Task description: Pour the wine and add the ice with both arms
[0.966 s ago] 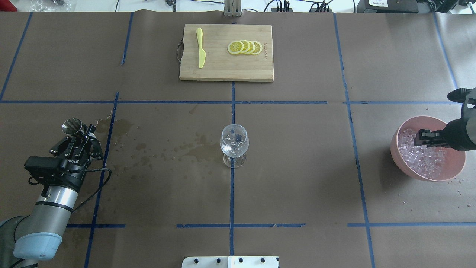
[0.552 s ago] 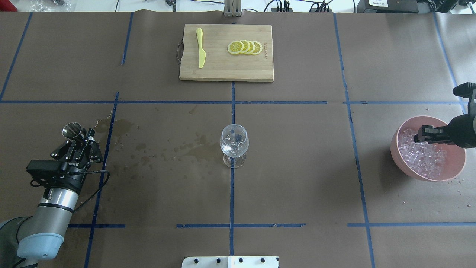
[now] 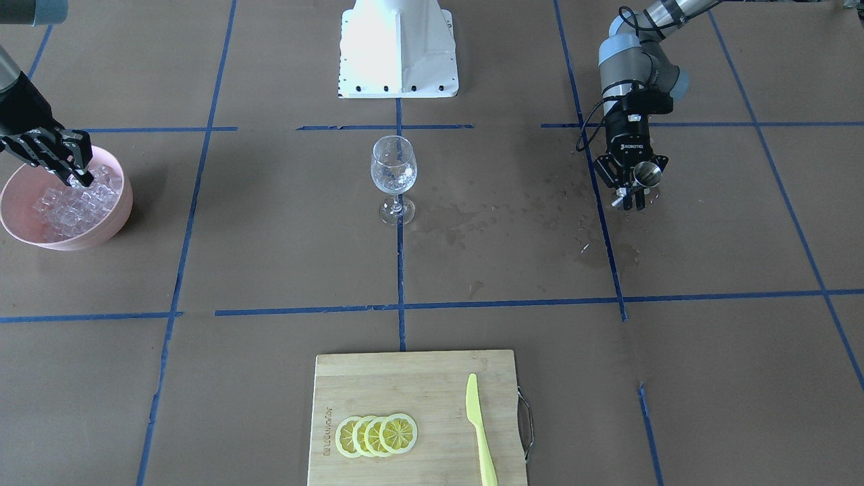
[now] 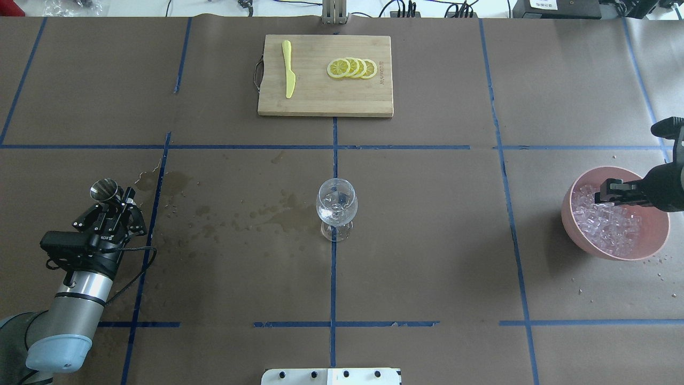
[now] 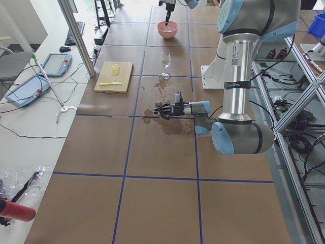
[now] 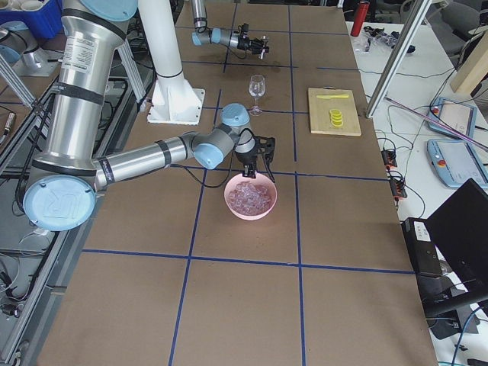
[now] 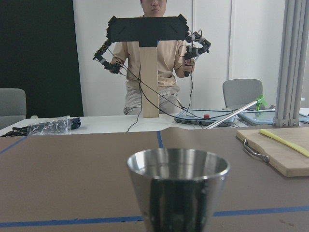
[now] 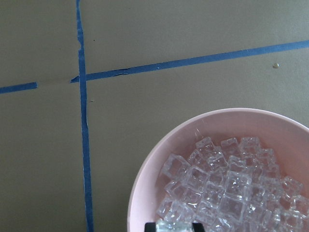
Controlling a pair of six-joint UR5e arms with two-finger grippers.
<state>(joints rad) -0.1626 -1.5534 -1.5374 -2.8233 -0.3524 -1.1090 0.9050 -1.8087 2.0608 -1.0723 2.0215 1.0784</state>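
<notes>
My left gripper [image 4: 115,206] is at the table's left, shut on a small steel measuring cup [image 4: 104,189] that it holds upright well above the paper. The cup fills the lower middle of the left wrist view [image 7: 177,188]. A wine glass [image 4: 336,206] with a little clear wine stands at the centre, far from both grippers. My right gripper [image 4: 604,193] is over the pink bowl [image 4: 565,214] of ice [image 4: 609,224]. In the right wrist view its fingertips are shut on one ice cube [image 8: 175,225], just above the heap [image 8: 227,179].
A wooden cutting board [image 4: 326,101] with lemon slices [image 4: 352,68] and a yellow knife [image 4: 288,69] lies at the far centre. Wet stains [image 4: 256,214] spread between the left gripper and the glass. Loose ice bits [image 4: 662,267] lie by the bowl. The white pedestal [image 3: 398,47] stands on the near side of the glass.
My right gripper has risen slightly over the ice. My left gripper has pulled back slightly toward the robot with the cup.
</notes>
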